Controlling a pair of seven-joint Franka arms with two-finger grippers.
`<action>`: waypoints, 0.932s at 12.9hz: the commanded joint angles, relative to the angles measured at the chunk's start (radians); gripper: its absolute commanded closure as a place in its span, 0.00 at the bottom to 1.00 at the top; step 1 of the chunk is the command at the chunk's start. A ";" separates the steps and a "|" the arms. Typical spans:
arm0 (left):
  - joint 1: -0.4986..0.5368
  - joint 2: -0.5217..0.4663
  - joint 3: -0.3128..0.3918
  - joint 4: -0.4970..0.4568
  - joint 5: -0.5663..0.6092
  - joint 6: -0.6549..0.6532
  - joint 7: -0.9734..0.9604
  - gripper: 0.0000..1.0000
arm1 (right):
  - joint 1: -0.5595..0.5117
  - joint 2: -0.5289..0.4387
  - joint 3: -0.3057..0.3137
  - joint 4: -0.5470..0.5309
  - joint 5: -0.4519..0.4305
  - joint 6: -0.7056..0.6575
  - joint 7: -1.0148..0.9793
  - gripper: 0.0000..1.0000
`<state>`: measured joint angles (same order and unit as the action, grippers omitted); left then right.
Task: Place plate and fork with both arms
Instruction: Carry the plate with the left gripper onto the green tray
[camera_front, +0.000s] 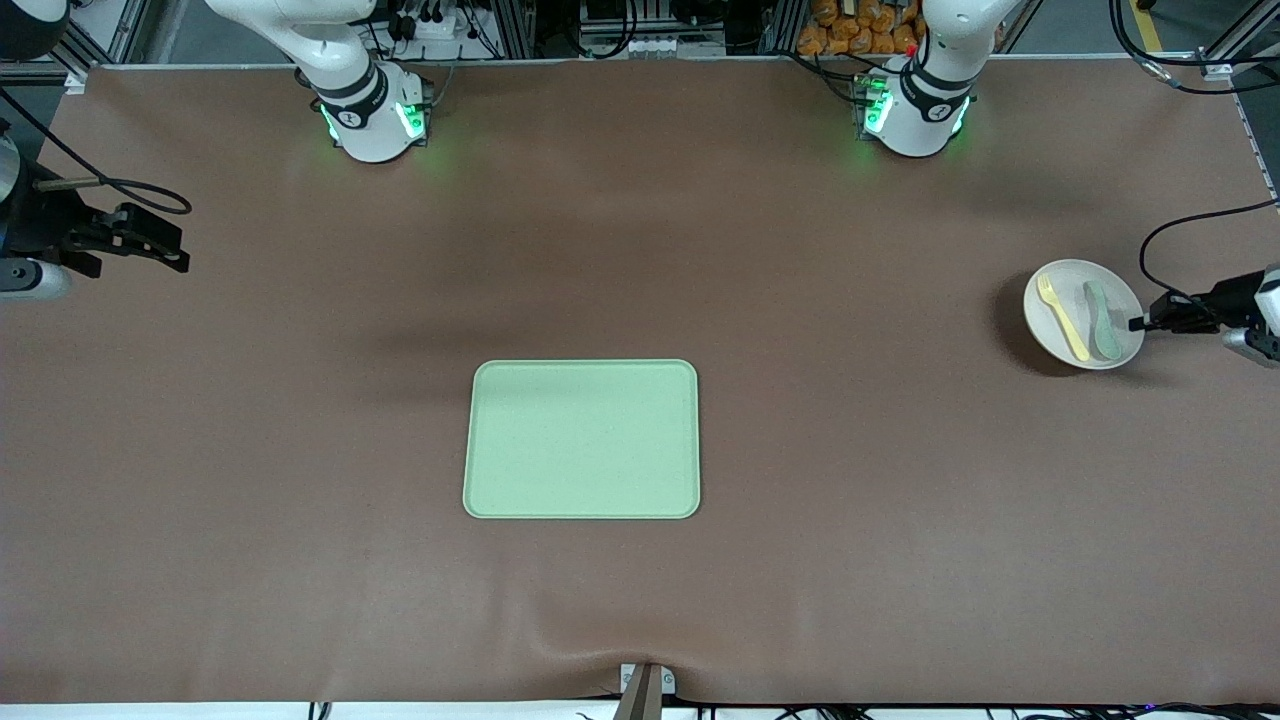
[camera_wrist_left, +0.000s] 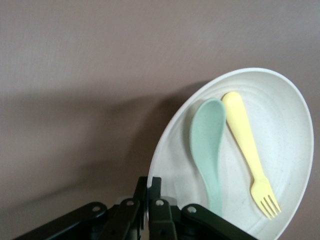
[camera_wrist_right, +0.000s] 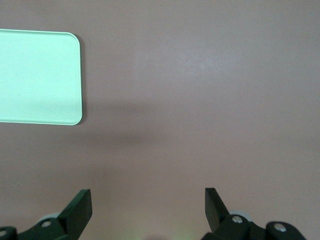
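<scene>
**Brown table, cluttered edge**

A wide brown table cover (camera_front: 640, 250) fills the room's middle, matte and slightly wrinkled along the edge nearest the front camera. Soft shadows lie across it under even overhead light. Along the top, aluminium framing (camera_front: 560, 30) holds black cables (camera_front: 440, 25), and a heap of orange objects (camera_front: 860, 25) sits among them.

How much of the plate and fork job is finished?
Just started. The left gripper is shut on the plate, lifted above the table's left-arm end, with the fork and a spoon riding in it. The right gripper waits open over bare table. The green tray holds nothing yet, so all placing remains.
</scene>
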<state>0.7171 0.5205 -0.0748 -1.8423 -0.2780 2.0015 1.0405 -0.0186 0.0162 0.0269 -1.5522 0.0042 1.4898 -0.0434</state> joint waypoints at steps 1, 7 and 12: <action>-0.005 -0.010 -0.086 0.052 -0.010 -0.056 0.009 1.00 | 0.006 -0.009 -0.002 -0.006 -0.009 0.001 -0.003 0.00; -0.195 0.001 -0.158 0.161 -0.007 -0.107 -0.290 1.00 | 0.006 -0.007 -0.002 -0.006 -0.009 0.003 -0.003 0.00; -0.396 0.039 -0.158 0.247 -0.012 -0.107 -0.528 1.00 | 0.005 -0.007 -0.002 -0.017 -0.009 0.007 -0.003 0.00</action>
<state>0.3654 0.5244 -0.2432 -1.6458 -0.2780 1.9239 0.5793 -0.0186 0.0163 0.0271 -1.5562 0.0042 1.4910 -0.0434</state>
